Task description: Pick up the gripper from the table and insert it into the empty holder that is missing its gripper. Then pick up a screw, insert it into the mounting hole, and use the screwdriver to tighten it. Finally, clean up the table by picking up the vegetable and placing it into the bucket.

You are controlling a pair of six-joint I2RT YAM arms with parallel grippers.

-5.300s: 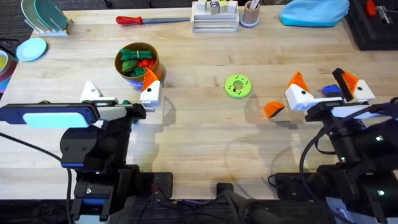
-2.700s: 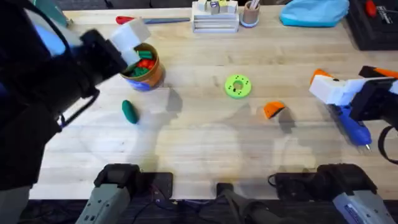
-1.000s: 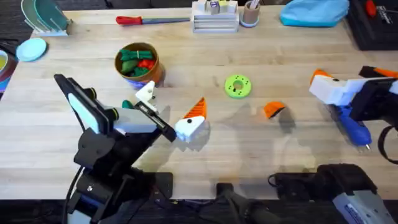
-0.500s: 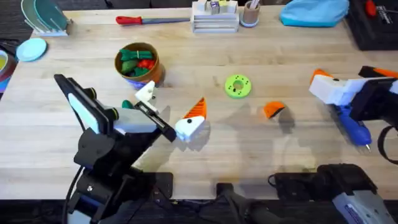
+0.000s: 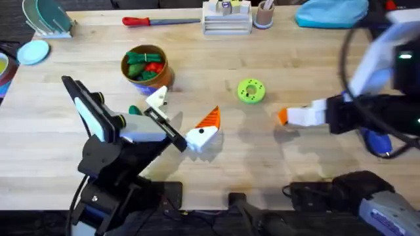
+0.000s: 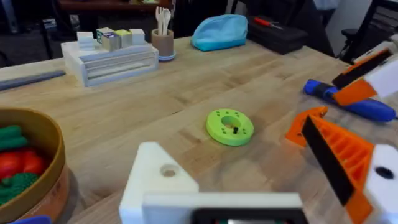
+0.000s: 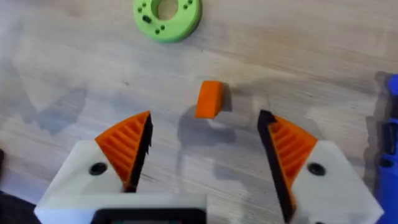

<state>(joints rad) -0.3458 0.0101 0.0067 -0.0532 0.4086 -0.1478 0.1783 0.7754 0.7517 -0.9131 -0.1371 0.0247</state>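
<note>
The gripper (image 7: 209, 99) is lying on the counter (image 7: 298, 56), near the green disc (image 7: 167, 12) and apart from the screwdriver (image 7: 390, 124). I am holding my right fingers (image 7: 205, 158) wide over it, not touching it. My left fingers (image 5: 182, 118) are also spread wide, one holder (image 6: 158, 177) bare.

Place: a robotics lab or workshop bench.
Surface: a pale wooden desk (image 5: 216, 157) with two robot arms mounted at its near edge.
Tools: a red-handled file (image 5: 159, 21) along the far edge; black equipment case (image 6: 281, 35) at the far right corner.
</note>
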